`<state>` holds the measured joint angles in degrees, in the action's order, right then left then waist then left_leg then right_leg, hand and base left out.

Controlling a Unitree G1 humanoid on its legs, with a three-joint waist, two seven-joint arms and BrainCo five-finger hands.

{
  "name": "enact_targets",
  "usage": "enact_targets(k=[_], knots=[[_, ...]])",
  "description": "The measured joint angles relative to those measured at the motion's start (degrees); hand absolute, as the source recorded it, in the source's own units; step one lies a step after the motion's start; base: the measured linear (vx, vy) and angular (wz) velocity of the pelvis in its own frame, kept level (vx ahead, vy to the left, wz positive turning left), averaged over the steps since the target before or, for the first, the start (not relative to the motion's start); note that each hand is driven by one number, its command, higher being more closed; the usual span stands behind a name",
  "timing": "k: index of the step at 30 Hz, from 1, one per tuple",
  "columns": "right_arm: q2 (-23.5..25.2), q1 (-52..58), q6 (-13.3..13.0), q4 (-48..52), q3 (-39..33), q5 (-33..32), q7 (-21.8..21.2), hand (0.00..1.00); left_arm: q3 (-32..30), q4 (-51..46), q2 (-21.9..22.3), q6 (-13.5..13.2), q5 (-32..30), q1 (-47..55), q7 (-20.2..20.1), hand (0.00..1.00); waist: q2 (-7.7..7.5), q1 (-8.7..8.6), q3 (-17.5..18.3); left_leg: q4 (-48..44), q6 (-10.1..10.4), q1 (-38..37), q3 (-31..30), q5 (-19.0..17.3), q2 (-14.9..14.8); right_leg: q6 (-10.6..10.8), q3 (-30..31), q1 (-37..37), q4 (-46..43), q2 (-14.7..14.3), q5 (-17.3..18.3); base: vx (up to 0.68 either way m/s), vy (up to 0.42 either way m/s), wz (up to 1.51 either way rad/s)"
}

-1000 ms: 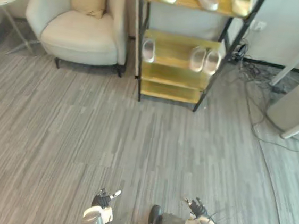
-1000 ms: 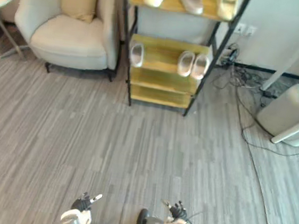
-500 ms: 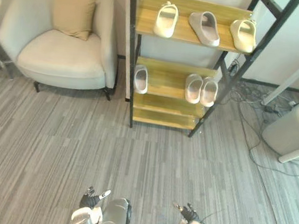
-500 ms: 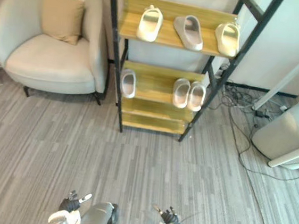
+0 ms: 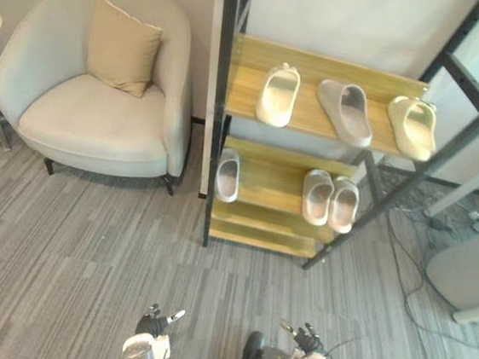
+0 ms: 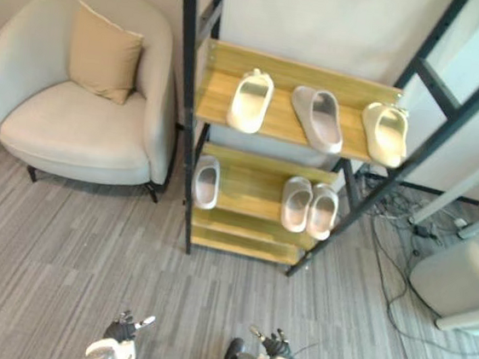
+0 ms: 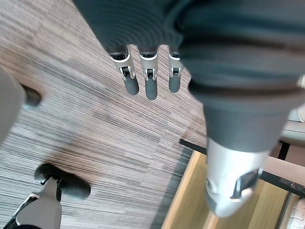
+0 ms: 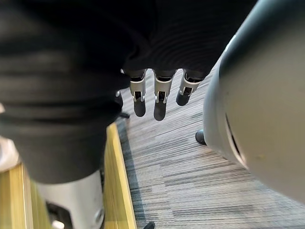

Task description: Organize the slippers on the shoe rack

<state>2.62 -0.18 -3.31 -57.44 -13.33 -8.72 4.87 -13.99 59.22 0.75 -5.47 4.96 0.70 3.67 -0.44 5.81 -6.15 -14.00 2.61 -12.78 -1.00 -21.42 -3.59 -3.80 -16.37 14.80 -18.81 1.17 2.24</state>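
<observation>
Armchair [image 5: 91, 121] w/ cushion [image 5: 123, 45] far left; left hand [image 5: 147, 337] low over the floor, fingers [image 7: 150, 81] straight, holding nothing; shoe rack [image 5: 242, 90] centre: top shelf has cream slipper [image 5: 277, 94], grey slipper [image 5: 344, 112], yellowish slipper [image 5: 411, 127], spread apart; mid shelf has lone slipper [image 5: 228, 175] at left end, well apart from side-by-side pair [image 5: 330, 201]; right hand [image 5: 307, 350] likewise relaxed, empty. Prob. approach step: get close & square to rack before reaching. Head views give shelf layout; wrist views give finger detail.
</observation>
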Motion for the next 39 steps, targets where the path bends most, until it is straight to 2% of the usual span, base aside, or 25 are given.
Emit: enact_targets(k=[2, 3, 4, 5, 6, 7, 8, 9, 10, 11, 12, 13, 14, 20, 25, 27, 29, 31, 32, 33, 34, 35, 38, 39], knots=[[-0.35, -0.62, -0.06, -0.04, 0.14, 0.04, -0.04, 0.00, -1.15, -0.09, 0.58, 0.08, -0.46, 0.23, -0.01, 0.00, 1.41, -0.22, -0.13, -8.41, 0.59, 2.82, -1.25, 0.69, -1.30, -0.82, -0.82, -1.89, 0.14, -2.26, 2.74, 0.51, -0.245, -0.06], [-0.59, -0.38, 0.35, -0.31, 0.71, 0.07, 0.01, 0.00, -2.02, -0.12, 0.79, 0.38, -0.44, -0.08, 0.01, 0.00, 2.06, -0.60, -0.52, -20.97, 0.01, 7.06, -1.38, 3.67, -1.42, -1.27, -0.41, -4.81, 1.55, -3.14, 3.75, 0.44, -0.170, -0.18], [-0.57, -0.31, 0.42, -0.28, 1.11, 0.03, 0.04, 0.00, -2.35, -0.15, 0.79, 0.48, -0.44, 0.04, 0.02, 0.00, 2.20, -0.60, -0.75, -26.72, -0.11, 9.44, -1.36, 6.40, -1.46, -1.54, 0.06, -6.58, 2.52, -3.41, 4.07, 0.32, -0.082, -0.29], [-0.45, -0.31, 0.44, -0.11, 2.29, -0.07, 0.19, 0.00, -2.37, -0.19, 0.45, 0.74, -0.44, 0.05, 0.05, 0.00, 1.99, -0.28, -1.37, -36.97, -0.11, 13.50, -0.76, 7.89, -2.41, -1.95, 1.42, -10.27, 4.86, -4.06, 4.49, 0.45, -0.077, -0.37], [-0.41, -0.38, 0.47, -0.13, 2.30, -0.22, 0.31, 0.00, -2.23, -1.05, 0.12, 0.80, -0.36, -0.12, 0.00, 0.00, 1.93, -0.18, -1.78, -43.29, -0.37, 18.26, 0.16, 5.26, -3.18, -2.05, 2.73, -14.54, 7.27, -4.26, 5.00, 0.35, -0.053, -0.38], [-0.41, -0.41, 0.47, -0.13, 2.23, -0.22, 0.31, 0.00, -1.79, -1.47, 0.34, 0.82, -0.36, -0.08, 0.01, 0.00, 1.66, -0.16, -1.90, -43.37, -0.06, 19.28, 0.39, 4.58, -3.31, -2.04, 3.17, -15.33, 7.63, -4.20, 5.00, 0.38, -0.052, -0.46], [-0.45, -0.55, 0.45, -0.13, 2.10, -0.25, 0.41, 0.00, -0.97, -2.51, 0.10, 0.78, -0.33, -0.04, 0.01, 0.00, 1.40, 0.39, -2.01, -41.28, 0.55, 22.18, 0.93, 2.91, -3.75, -2.01, 4.36, -17.07, 8.61, -4.00, 5.02, 0.23, 0.002, -0.58], [-0.40, -0.81, 0.44, -0.13, 2.06, -0.26, 0.51, 0.00, -0.07, -3.09, 0.10, 0.70, -0.31, -0.05, -0.07, 0.00, 1.35, 0.81, -2.02, -35.33, 1.61, 24.48, 1.41, 2.21, -3.89, -0.83, 5.34, -18.01, 9.20, -3.42, 5.70, 0.25, 0.064, -0.63], [-0.43, -0.86, 0.45, -0.12, 2.06, -0.26, 0.55, 0.00, 0.33, -3.07, 0.17, 0.75, -0.30, -0.06, -0.06, 0.00, 1.32, 0.80, -2.14, -30.14, 1.78, 25.24, 1.89, 2.42, -3.80, 0.07, 5.74, -18.23, 9.07, -3.18, 6.26, 0.18, 0.105, -0.48], [-0.51, -0.81, 0.44, -0.12, 2.06, -0.27, 0.59, 0.00, 0.56, -3.02, 0.24, 0.77, -0.30, -0.07, -0.02, 0.00, 1.89, 0.78, -2.06, -25.74, 1.70, 25.30, 1.88, 3.04, -3.88, 0.51, 6.07, -18.54, 8.99, -3.15, 6.54, 0.20, 0.167, -0.23], [-0.88, -0.35, 0.44, -0.06, 2.01, -0.25, 0.69, 0.00, 1.49, -2.75, 0.48, 0.77, -0.28, 0.04, -0.02, 0.00, 3.26, 0.61, -1.56, -16.38, 2.16, 24.76, 1.49, 6.86, -3.86, 1.62, 6.26, -18.83, 8.78, -3.39, 7.26, 0.15, 0.153, -0.14], [-0.94, 0.01, 0.62, -0.59, 1.67, -0.24, 0.75, 0.00, 2.32, -2.29, 0.17, 0.72, -0.28, -0.18, -0.10, 0.00, 2.62, 0.65, -1.31, -14.82, 0.91, 23.53, 2.16, 6.98, -2.82, 2.57, 7.67, -18.84, 8.45, -2.58, 7.97, 0.21, 0.186, -0.07], [-0.23, 0.31, 0.79, -1.15, 1.78, -0.10, 0.67, 0.00, 2.58, -2.29, -0.56, 0.67, -0.32, -0.04, -0.03, 0.00, 0.81, 0.66, -0.86, -11.26, -0.49, 21.88, 3.18, 7.80, -0.65, 3.67, 8.73, -18.81, 8.80, -0.44, 8.56, 0.20, 0.165, -0.07], [-0.09, 0.46, 0.94, -1.18, 2.32, 1.41, 0.65, 0.00, 2.51, -1.21, -1.35, 0.78, -0.37, -0.01, -0.03, 0.00, -0.10, 0.76, -0.21, -8.44, -1.98, 19.35, 5.34, 7.07, 1.76, 5.59, 9.21, -19.63, 8.34, 2.51, 7.87, 0.17, 0.134, -0.08], [-0.03, 1.97, 0.61, -0.51, 2.52, 1.96, 0.63, 0.00, 2.08, -1.01, -1.77, 0.88, -0.38, 1.11, -0.06, 0.00, 0.02, 0.70, 0.07, -5.96, -2.96, 16.44, 5.29, 7.03, 1.11, 6.17, 9.32, -13.06, -7.92, 3.76, 8.14, 0.08, 0.049, 0.03], [0.12, 2.61, 0.62, -0.24, 2.48, 2.01, 0.60, 0.00, 1.93, -1.12, -2.03, 0.83, -0.43, 1.36, 0.06, 0.00, -0.53, 1.12, 0.64, -4.92, -2.98, 15.35, 5.14, 7.06, 0.84, 6.13, 9.26, -11.45, -11.06, 5.87, 10.83, 0.11, -0.045, 0.07], [0.10, 2.79, 0.62, -0.29, 2.48, 2.06, 0.51, 0.00, 1.89, -0.91, -2.03, 0.83, -0.44, 1.66, 0.09, 0.00, -0.19, 1.13, 0.81, -4.56, -2.60, 14.68, 4.82, 6.91, -0.20, 6.55, 10.10, -11.18, -10.46, 6.61, 11.61, 0.08, -0.088, 0.01], [-0.04, 2.61, 0.65, -0.31, 2.59, 2.06, 0.36, 0.00, 1.90, 0.00, -2.11, 0.87, -0.46, 1.75, 0.17, 0.00, 0.24, 0.81, 1.32, -4.24, -1.01, 14.62, 3.72, 7.06, -2.01, 6.96, 11.42, -10.79, -5.80, 6.75, 11.40, 0.05, -0.171, 0.11], [-0.02, 2.66, 0.68, -0.41, 2.71, 2.05, 0.32, 0.00, 1.90, -0.03, -2.28, 0.85, -0.48, 1.78, 0.20, 0.00, -0.11, 0.80, 1.54, -4.09, -0.52, 14.64, 3.42, 7.22, -2.11, 7.05, 11.63, -10.85, -3.43, 6.88, 10.23, 0.06, -0.232, 0.21], [0.11, 2.94, 0.73, -1.01, 3.02, 2.06, 0.29, 0.00, 1.88, -0.03, -2.79, 0.81, -0.48, 1.87, 0.31, 0.00, -1.28, 0.81, 2.19, -3.75, 0.44, 14.76, 3.14, 7.43, -1.72, 7.16, 11.72, -10.92, 0.52, 7.77, 5.93, 0.07, -0.384, 0.21], [-0.01, 2.84, 0.83, -2.20, 3.40, 2.06, 0.25, 0.00, 1.84, 0.33, -3.30, 0.86, -0.48, 1.95, 0.79, 0.00, -2.38, 0.78, 2.78, -3.13, 1.76, 14.65, 2.41, 7.66, -1.33, 10.09, 11.61, -12.11, 2.80, 8.28, 5.65, 0.07, -0.360, 0.23], [-0.44, 2.87, 1.03, -2.27, 3.46, 2.07, 0.26, 0.00, 1.86, 0.70, -2.91, 0.85, -0.48, 1.81, 0.94, 0.00, -2.09, 0.70, 3.29, -2.75, 2.52, 14.56, 1.74, 8.09, -2.02, 10.14, 10.84, -13.15, 4.54, 7.61, 6.13, 0.07, -0.367, 0.21], [-2.60, 2.48, 1.05, -2.16, 3.42, 2.05, 0.30, 0.00, 1.83, 1.13, -0.95, 0.83, -0.47, 1.32, 1.10, 0.00, 1.04, 0.40, 3.44, 2.02, 4.96, 14.18, -0.65, 11.11, -4.48, 8.75, 8.06, -14.23, 8.03, 4.68, 5.53, 0.01, -0.287, 0.26], [-3.16, 2.49, 1.05, -2.17, 3.36, 2.05, 0.31, 0.00, 1.84, 1.13, -0.46, 0.81, -0.47, 1.26, 1.11, 0.00, 1.61, 0.36, 3.46, 3.41, 5.42, 13.69, -1.18, 11.91, -4.88, 8.47, 7.49, -14.57, 8.50, 4.23, 5.35, -0.02, -0.227, 0.35]])
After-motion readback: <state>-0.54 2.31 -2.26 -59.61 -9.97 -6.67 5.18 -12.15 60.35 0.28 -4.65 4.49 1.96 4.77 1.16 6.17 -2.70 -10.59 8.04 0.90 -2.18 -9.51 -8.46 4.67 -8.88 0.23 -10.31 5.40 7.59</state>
